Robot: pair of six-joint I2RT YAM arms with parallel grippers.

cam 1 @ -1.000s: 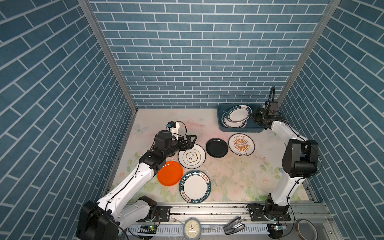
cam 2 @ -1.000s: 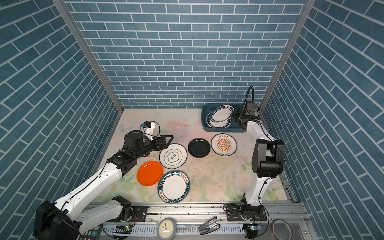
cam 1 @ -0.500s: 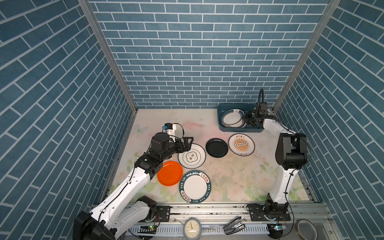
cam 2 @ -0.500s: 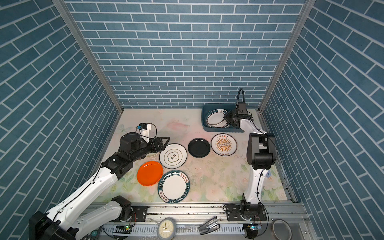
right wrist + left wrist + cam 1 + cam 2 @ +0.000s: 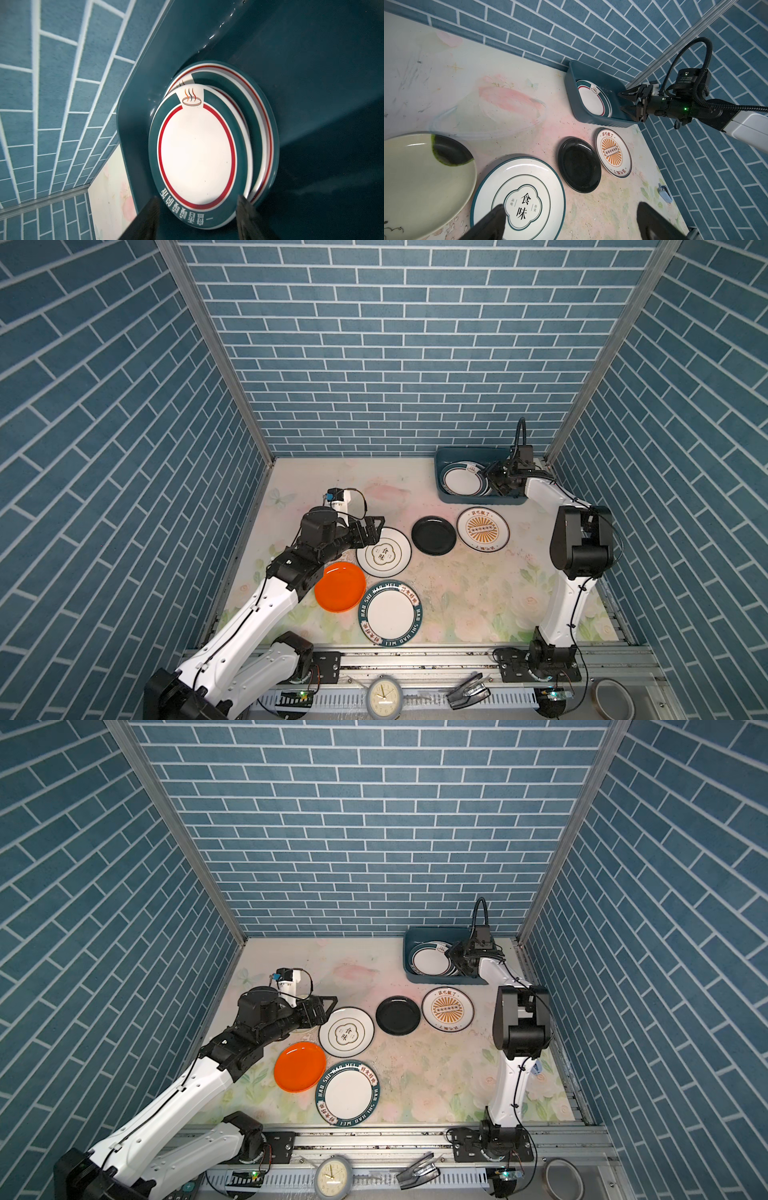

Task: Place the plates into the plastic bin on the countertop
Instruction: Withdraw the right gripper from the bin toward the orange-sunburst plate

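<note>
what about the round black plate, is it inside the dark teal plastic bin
No, the round black plate lies on the floral countertop, outside the teal bin.

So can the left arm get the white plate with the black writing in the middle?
Probably yes. The left gripper is open and hovers well above the level of that white plate, and nothing lies on it or in between.

On the countertop (image 5: 478,593) (rose-printed) are set the plastic bin (image 5: 478,501), far right, and nearer, an orange plate (image 5: 340,587), a black plate (image 5: 433,535) and white printed plates (image 5: 383,552).
</note>
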